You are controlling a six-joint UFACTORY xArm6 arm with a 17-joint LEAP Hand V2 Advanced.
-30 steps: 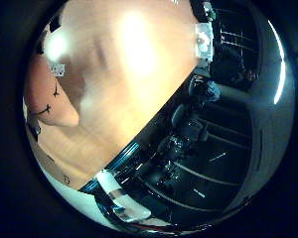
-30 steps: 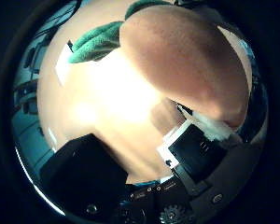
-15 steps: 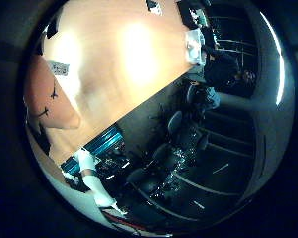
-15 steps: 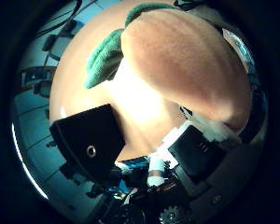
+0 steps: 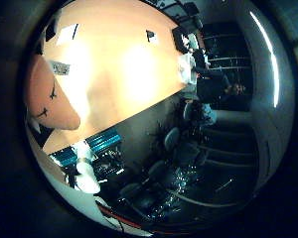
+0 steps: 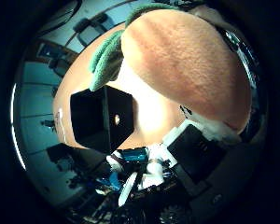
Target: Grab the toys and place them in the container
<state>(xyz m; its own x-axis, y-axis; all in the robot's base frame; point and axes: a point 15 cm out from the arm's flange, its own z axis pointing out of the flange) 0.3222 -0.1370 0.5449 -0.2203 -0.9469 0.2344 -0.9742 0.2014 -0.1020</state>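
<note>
From my seat I see a long wooden table (image 5: pixel 119 84) glaring under overhead light, with a few small papers (image 5: pixel 67 34) and dark items lying near its far end. Beside it the floor (image 5: pixel 223 173) is dark, with office chairs (image 5: pixel 171 139) clustered close by. A bright light strip (image 5: pixel 268 54) runs along the dim wall beyond.
</note>
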